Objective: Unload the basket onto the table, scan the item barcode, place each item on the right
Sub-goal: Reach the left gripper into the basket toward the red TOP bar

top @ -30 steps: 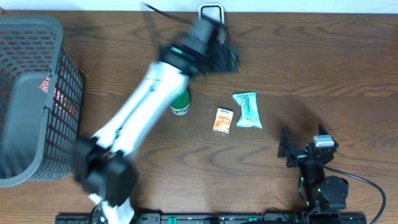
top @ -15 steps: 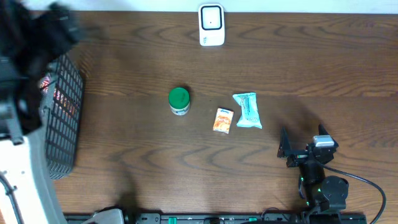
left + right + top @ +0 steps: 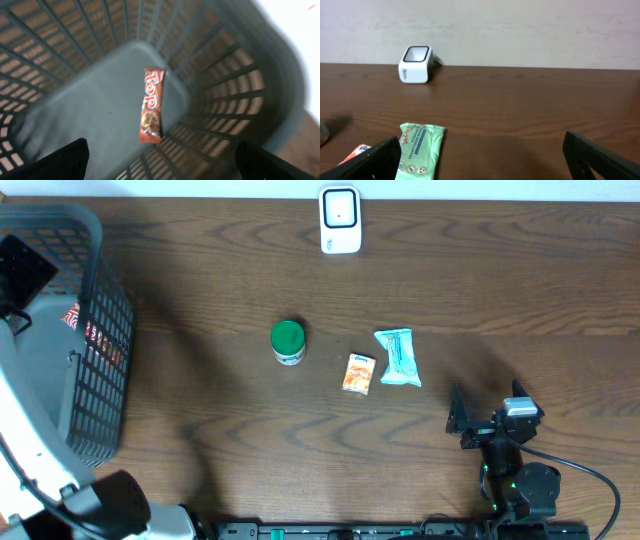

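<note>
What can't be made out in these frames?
Snack bar: left wrist view, motion blur, no barcode readable.
Same bar, overhead: mostly hidden behind the basket wall.
Orange packet: right wrist view, cut off by the bottom edge.
Green-lidded jar: overhead, label too small, under the lid.

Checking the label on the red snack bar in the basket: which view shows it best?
Left wrist: the red snack bar lies whole on the basket floor, though blurred. Overhead catches only red scraps through the mesh; right wrist misses it.
</note>
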Motion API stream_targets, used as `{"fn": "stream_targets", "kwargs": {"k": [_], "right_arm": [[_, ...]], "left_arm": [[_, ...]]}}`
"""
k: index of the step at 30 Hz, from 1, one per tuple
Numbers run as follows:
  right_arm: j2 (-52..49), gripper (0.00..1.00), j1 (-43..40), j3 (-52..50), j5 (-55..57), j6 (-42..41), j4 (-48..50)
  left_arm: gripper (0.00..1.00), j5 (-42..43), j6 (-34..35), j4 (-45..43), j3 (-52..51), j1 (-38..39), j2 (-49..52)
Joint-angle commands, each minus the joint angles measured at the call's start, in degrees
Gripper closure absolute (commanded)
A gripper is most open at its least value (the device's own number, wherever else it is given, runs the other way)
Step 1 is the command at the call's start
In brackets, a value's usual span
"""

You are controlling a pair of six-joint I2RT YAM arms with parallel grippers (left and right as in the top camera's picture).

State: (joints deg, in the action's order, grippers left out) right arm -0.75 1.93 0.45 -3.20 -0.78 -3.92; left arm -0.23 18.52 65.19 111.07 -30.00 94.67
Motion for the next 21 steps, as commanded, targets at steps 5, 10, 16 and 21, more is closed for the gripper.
{"fn": "stream_targets", "kwargs": {"k": [5,10,16,21], "right_arm": [[0.0,0.01,0.35,-0.13,0.07,0.2,-0.15],[0.0,0.01,0.35,-0.13,0.07,0.22,-0.15],[0.0,0.01,0.35,-0.13,0.07,0.22,-0.15],[0.0,0.01,0.35,-0.13,0.07,0.22,-0.15]], "left_arm": [[0.07,-2.47,-0.61,1.68,-0.24,-0.2,9.92],[0.06,-3.45,1.73,1.14,-0.24,-0.2,16.02],[0.07,-3.48,1.7,0.98,-0.26,-0.2,22.03],[0.06,-3.48,1.75,0.96,-0.26,-0.2,26.86]]}}
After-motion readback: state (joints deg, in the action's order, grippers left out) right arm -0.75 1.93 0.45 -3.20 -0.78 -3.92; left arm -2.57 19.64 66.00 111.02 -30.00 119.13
